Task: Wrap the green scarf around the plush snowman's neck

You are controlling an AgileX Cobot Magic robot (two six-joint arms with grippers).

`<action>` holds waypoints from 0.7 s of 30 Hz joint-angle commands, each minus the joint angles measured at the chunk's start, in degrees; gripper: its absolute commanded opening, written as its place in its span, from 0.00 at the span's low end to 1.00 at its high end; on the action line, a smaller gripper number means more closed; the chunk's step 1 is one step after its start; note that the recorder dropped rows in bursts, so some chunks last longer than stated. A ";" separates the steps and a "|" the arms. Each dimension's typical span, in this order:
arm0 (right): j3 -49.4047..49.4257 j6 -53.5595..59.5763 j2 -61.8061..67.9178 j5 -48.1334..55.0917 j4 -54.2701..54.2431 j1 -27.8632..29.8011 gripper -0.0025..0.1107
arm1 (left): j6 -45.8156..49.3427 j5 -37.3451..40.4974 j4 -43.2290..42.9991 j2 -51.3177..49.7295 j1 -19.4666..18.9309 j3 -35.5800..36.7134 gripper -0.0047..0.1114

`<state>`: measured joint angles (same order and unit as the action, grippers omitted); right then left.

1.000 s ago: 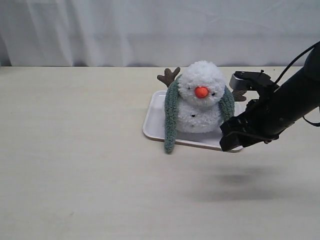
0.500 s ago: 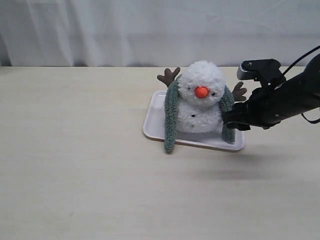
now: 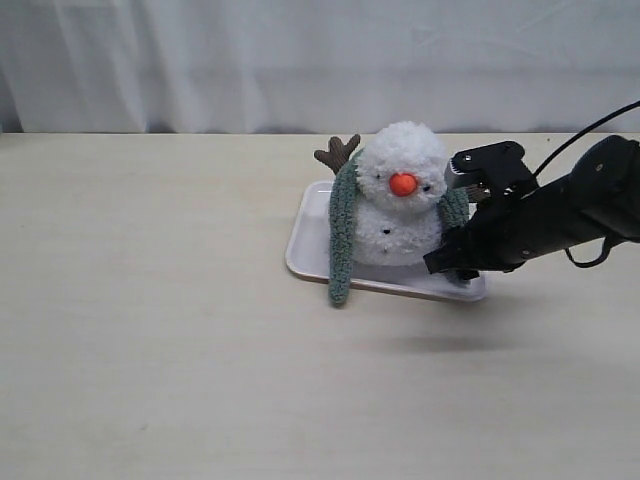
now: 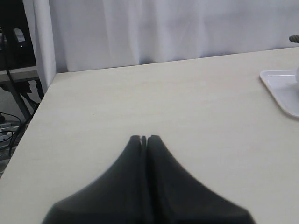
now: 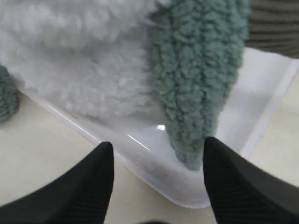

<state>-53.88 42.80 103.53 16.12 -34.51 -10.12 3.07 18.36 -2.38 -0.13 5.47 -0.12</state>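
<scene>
- Right of centre in the exterior view, a white tray lies on the table; we see one thing standing in it, the plush snowman.
- Snowman is upright with its long axis top to bottom of the frame, head up. The orange nose faces the camera.
- One brown twig arm sticks out at its upper left, beyond the tray's far edge.
- The green scarf is draped behind the snowman's neck, with one end hanging down the front on each side. It is not crossed over the chest.
- Each scarf end runs roughly vertical in the frame. The frame-left end goes past the tray's near rim and its tip rests on the table.
- The frame-right end is mostly hidden by the arm in the exterior view. In the right wrist view its tip reaches the tray floor inside the rim.
- Right gripper sits low at the tray's near right corner with its jaws apart, gripping nothing.
- In the wrist view the scarf tip lies just beside one finger. We cannot tell if they touch.
- Left gripper has its jaws together over bare table, well apart from the tray, whose corner shows at the frame edge.
</scene>
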 commanded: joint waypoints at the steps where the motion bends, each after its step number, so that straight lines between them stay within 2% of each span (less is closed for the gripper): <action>1: 0.29 1.74 1.05 -3.84 -1.20 -1.40 0.45 | -0.16 -0.70 0.09 0.13 -0.07 0.12 0.04; 6: 0.29 1.48 1.05 -4.05 -1.20 -1.40 0.26 | -0.16 -0.70 0.09 0.13 -0.07 0.12 0.04; 10: 0.29 1.34 1.05 -3.91 -1.20 -1.40 0.06 | -0.16 -0.70 0.09 0.13 -0.07 0.12 0.04; 15: 0.29 0.57 1.05 -2.61 -1.20 -1.40 0.06 | -0.16 -0.70 0.09 0.13 -0.07 0.12 0.04; 21: 0.29 -0.18 -1.31 3.65 -1.20 -1.40 0.06 | -0.16 -0.70 0.09 0.13 -0.07 0.12 0.04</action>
<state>-53.88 42.85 104.05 16.81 -35.64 -11.48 3.07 18.36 -2.38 -0.13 5.47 -0.12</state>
